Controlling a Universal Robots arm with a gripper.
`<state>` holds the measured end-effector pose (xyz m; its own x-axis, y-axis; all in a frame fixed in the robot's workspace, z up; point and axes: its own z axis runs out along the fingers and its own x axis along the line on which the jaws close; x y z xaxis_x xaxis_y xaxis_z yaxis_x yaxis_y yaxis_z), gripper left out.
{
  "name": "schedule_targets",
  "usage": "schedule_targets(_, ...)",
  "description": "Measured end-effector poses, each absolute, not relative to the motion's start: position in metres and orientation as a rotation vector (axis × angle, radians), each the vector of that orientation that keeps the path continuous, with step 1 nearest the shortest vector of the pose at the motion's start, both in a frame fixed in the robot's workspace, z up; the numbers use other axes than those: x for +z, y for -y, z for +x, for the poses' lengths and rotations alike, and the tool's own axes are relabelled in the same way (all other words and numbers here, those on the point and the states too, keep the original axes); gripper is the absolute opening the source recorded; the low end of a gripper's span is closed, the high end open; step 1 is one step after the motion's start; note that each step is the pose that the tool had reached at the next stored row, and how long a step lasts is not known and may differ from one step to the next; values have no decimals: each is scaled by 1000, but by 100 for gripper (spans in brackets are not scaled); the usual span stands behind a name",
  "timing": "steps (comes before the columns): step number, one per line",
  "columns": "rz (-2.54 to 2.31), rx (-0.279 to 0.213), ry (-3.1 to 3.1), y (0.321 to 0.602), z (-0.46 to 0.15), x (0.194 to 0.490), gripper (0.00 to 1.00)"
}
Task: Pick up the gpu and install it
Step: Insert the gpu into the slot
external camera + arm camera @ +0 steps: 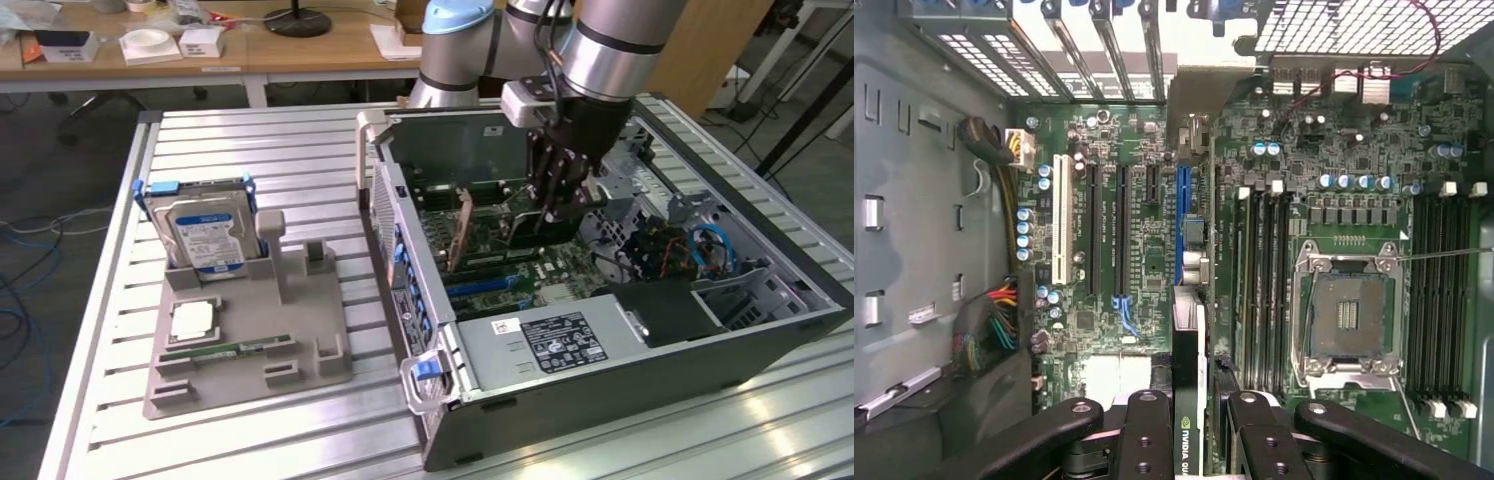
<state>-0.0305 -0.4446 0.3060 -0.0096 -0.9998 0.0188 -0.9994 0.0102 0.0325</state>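
**Wrist view: claw clamped on the gpu inside the open case**

Seen from the wrist, the claw's two black fingers stand part-way apart, one on each side of the thin card, which is gripped between them. The gpu is seen edge-on: a slim black body with a green logo patch and white lettering near the grip, and a pale strip along one side. It lines up with the long blue slot on the green motherboard. Its far end reaches past the far end of that slot in the picture, and whether the two touch cannot be told. The bare processor socket lies off to one side of the card.

From the exterior view, the claw reaches straight down into the computer case, in the upper right of the frame. The card stands on edge below it, its brownish-copper side facing the exterior view's left. Well apart, on the exterior view's left, a grey tray on the slatted table carries a hard drive standing upright and a green memory stick lying flat.
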Motion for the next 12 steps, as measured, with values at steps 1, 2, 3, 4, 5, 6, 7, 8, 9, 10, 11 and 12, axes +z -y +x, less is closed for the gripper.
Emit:
schedule_targets(1,2185,-15,2207,445,-31,305,26)
schedule_targets(2,2184,-14,2207,445,-31,305,26)
schedule_targets(3,2184,-13,2206,445,-31,304,26)
schedule_targets(4,2184,-13,2207,445,-31,304,26)
schedule_targets(5,2185,-13,2207,445,-31,303,26)
schedule_targets(6,2185,-12,2207,445,-31,302,26)
schedule_targets(7,2185,-12,2207,445,-31,302,26)
schedule_targets(8,2185,-12,2207,445,-31,301,26)
schedule_targets(9,2185,-11,2207,445,-31,301,26)
schedule_targets(10,2185,-10,2208,445,-32,301,26)
schedule_targets(11,2186,-9,2208,445,-32,301,26)
schedule_targets(12,2186,-9,2208,445,-32,301,26)
